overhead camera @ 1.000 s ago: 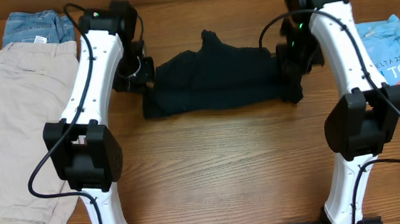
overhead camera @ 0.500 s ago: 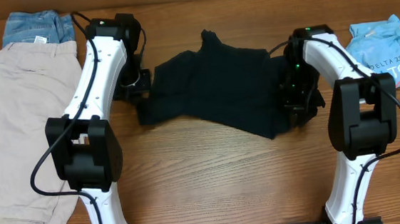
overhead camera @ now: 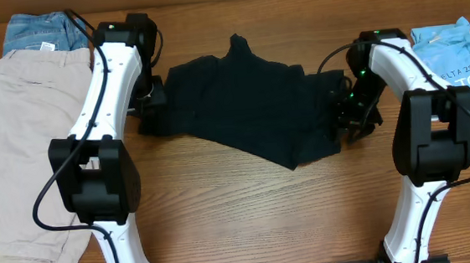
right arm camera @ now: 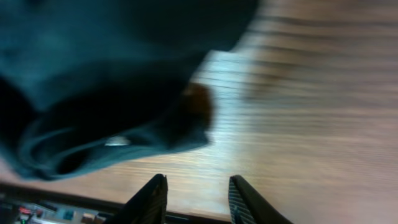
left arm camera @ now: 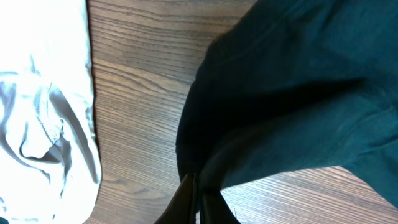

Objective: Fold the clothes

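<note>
Right gripper [right arm camera: 196, 198] has let go, jaws apart, with the black T-shirt [overhead camera: 250, 105] lying just past it. Left gripper [left arm camera: 198, 198] is pinched on the shirt's left edge. The shirt, bunched a second ago, still lies rumpled far-centre on the table [overhead camera: 250, 214]. Flattening looks far from done; no folds yet.

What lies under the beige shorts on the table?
Blue denim sticks out from beneath the far edge of the beige shorts. How far it reaches underneath is hidden.

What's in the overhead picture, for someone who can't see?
A black T-shirt lies rumpled on the wooden table between the left arm and right arm. Far left lie beige shorts, far right a light-blue tee.
</note>
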